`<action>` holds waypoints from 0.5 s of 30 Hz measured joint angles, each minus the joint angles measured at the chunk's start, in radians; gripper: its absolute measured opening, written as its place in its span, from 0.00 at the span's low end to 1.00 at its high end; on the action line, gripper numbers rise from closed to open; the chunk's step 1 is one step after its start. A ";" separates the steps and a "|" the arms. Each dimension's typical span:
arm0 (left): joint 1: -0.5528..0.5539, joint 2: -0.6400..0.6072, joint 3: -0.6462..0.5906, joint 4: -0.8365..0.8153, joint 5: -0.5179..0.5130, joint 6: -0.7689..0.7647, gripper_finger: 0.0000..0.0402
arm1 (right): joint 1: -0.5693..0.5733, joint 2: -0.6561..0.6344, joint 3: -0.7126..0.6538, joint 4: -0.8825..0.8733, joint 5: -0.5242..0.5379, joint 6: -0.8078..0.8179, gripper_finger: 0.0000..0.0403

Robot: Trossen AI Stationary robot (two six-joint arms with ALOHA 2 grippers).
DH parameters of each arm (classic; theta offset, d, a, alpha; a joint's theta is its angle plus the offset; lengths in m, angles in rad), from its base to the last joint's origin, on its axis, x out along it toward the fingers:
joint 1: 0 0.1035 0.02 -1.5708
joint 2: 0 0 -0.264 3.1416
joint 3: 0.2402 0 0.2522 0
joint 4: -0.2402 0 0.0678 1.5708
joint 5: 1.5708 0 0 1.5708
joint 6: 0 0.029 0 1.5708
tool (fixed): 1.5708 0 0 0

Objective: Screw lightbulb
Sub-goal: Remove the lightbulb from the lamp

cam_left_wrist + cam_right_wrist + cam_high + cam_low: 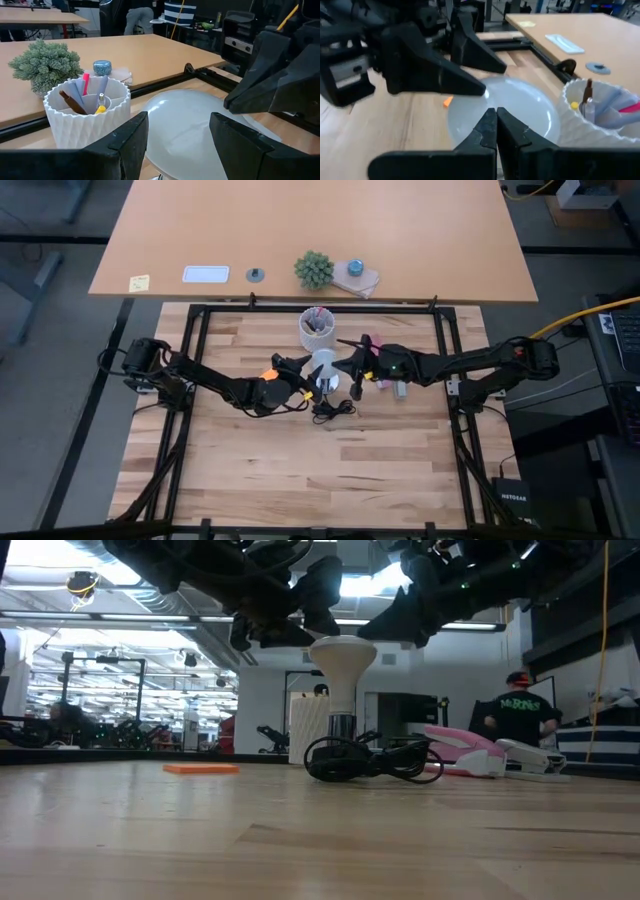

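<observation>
The white lightbulb stands upright in the table's middle, wide rounded end up. Its narrow base sits in a fitting among coiled black cord. My left gripper comes level from the table's left. It is open, its fingers at the bulb's rounded top, one to either side. My right gripper comes from the right, shut, its tips over the dome. In the low view, both grippers hang at the bulb's upper edges. My left gripper's open fingers reach nearly level from the table's left to the bulb's wide top; I cannot tell whether they touch it. My right gripper's shut fingertips lie slanting down at the dome's upper right edge; touch cannot be told.
A white ribbed cup of pens stands just behind the bulb. A pink and white tool lies to the right, a flat orange piece to the left. A black frame rims the table. A person stands in the room behind.
</observation>
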 joint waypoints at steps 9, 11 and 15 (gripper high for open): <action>-0.003 0.003 -0.002 0.141 0.001 0.148 0.51 | 0.000 0.024 0.003 0.006 0.001 0.000 0.01; -0.005 0.003 -0.002 0.160 0.001 0.181 0.51 | 0.000 0.023 0.003 0.003 0.002 0.000 0.01; -0.021 -0.033 -0.002 0.172 -0.012 0.252 0.51 | 0.000 0.024 0.003 0.000 0.012 0.000 0.01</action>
